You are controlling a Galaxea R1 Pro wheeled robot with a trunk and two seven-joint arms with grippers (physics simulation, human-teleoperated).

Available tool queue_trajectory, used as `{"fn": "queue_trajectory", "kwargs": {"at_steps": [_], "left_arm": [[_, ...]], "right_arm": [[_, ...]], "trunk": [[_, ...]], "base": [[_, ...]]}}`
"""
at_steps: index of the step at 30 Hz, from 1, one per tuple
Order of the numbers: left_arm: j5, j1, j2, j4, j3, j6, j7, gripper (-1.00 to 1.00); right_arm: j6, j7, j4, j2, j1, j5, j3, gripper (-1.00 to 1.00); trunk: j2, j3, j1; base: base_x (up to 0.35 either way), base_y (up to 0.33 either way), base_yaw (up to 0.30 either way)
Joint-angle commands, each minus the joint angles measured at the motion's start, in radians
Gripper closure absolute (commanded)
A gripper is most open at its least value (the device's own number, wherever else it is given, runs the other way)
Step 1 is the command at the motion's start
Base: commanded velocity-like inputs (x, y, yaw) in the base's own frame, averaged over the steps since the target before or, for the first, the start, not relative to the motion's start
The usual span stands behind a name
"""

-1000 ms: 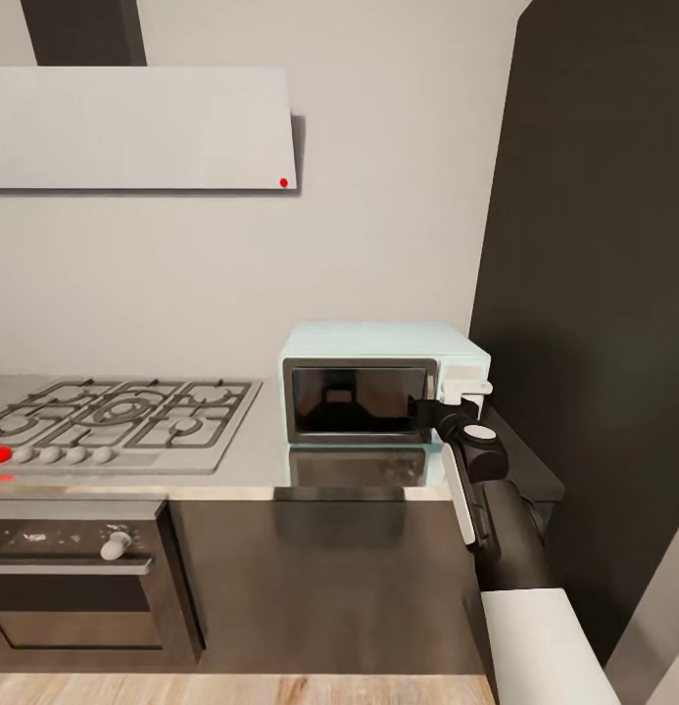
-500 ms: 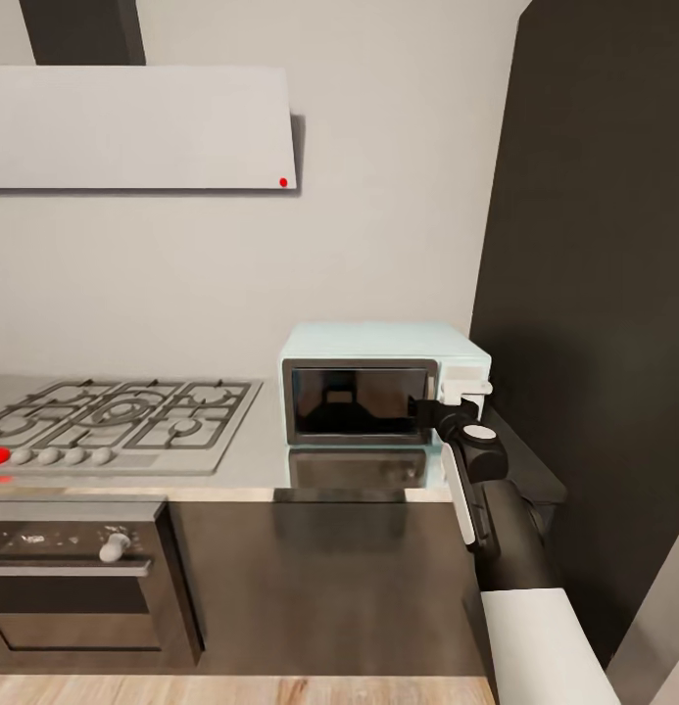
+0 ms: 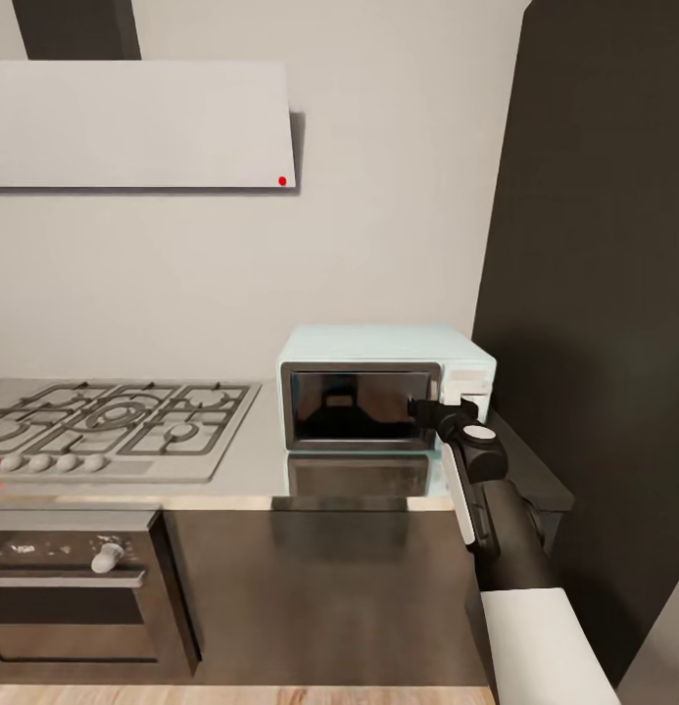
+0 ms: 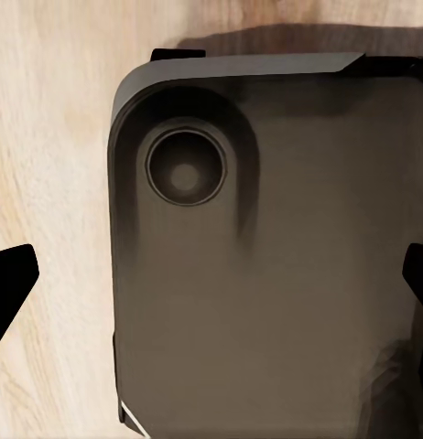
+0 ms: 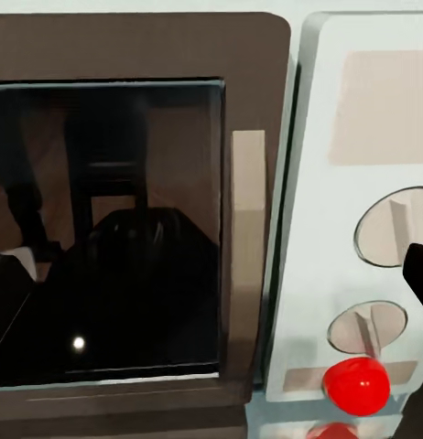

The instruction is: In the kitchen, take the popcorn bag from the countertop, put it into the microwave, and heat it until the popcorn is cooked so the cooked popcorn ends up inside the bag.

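The pale-blue microwave (image 3: pixel 378 345) stands on the grey countertop (image 3: pixel 251 460) against the wall, its dark glass door (image 3: pixel 357 403) closed. My right gripper (image 3: pixel 418 407) hovers close in front of the door's right edge, beside the control panel (image 3: pixel 466 380). In the right wrist view the door glass (image 5: pixel 111 229) sits beside two white knobs (image 5: pixel 395 229) and a red round light (image 5: pixel 356 384); my right gripper (image 5: pixel 211 283) is open. The glass shows only dark shapes, and I cannot make out the popcorn bag. My left gripper (image 4: pixel 211 283) is open above the robot's dark base (image 4: pixel 266 274).
A gas hob (image 3: pixel 114 421) with a row of knobs lies left of the microwave, with a built-in oven (image 3: pixel 74 597) under it. A grey extractor hood (image 3: pixel 133 122) hangs above. A tall dark cabinet (image 3: pixel 594 294) walls off the right side. Wood floor (image 4: pixel 47 137) lies below.
The head view has shifted a little, so hob and oven sit lower and further left. My right gripper stays in front of the microwave's door edge. The door stays closed.
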Motion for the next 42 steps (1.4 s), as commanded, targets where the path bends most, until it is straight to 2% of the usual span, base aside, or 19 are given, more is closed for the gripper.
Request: {"fn": "queue_trajectory", "kwargs": {"at_steps": [1, 8, 12, 16, 28, 33, 42], "left_arm": [[0.002, 0.0, 0.0, 0.0, 0.001, -0.002, 0.0, -1.0], [0.002, 0.0, 0.0, 0.0, 0.001, -0.002, 0.0, -1.0], [0.003, 0.0, 0.0, 0.0, 0.001, -0.002, 0.0, -1.0], [0.002, 0.0, -0.001, 0.0, 0.001, -0.002, 0.0, -1.0], [0.002, 0.0, -0.002, 0.0, 0.002, -0.002, 0.0, -1.0], [0.001, 0.0, -0.002, 0.0, 0.002, -0.002, 0.0, -1.0], [0.002, 0.0, -0.002, 0.0, 0.002, -0.002, 0.0, -1.0]], "right_arm": [[0.006, 0.002, -0.001, 0.0, -0.001, 0.009, 0.0, -1.0], [0.006, 0.002, -0.001, 0.0, -0.001, 0.009, 0.0, -1.0], [0.006, 0.002, 0.018, -0.016, -0.001, 0.009, 0.0, -1.0], [0.006, 0.002, 0.025, -0.022, -0.001, 0.009, 0.0, -1.0], [0.007, 0.002, 0.027, -0.022, -0.001, 0.008, -0.001, -1.0], [0.007, 0.001, 0.041, -0.022, -0.001, 0.008, -0.019, -1.0], [0.007, 0.0, 0.049, -0.023, -0.001, 0.009, -0.023, -1.0]], "trunk": [[-0.001, -0.001, 0.0], [-0.001, -0.001, 0.0], [-0.001, -0.001, 0.0], [-0.001, -0.001, 0.0], [-0.001, -0.001, 0.0], [-0.001, -0.001, 0.0], [-0.001, -0.001, 0.0]], "base": [[0.102, 0.0, 0.0], [0.106, 0.0, 0.0], [0.09, 0.0, 0.0], [0.023, 0.0, 0.0], [0.001, 0.0, 0.0], [0.0, 0.0, 0.0], [0.0, 0.0, 0.0]]}}
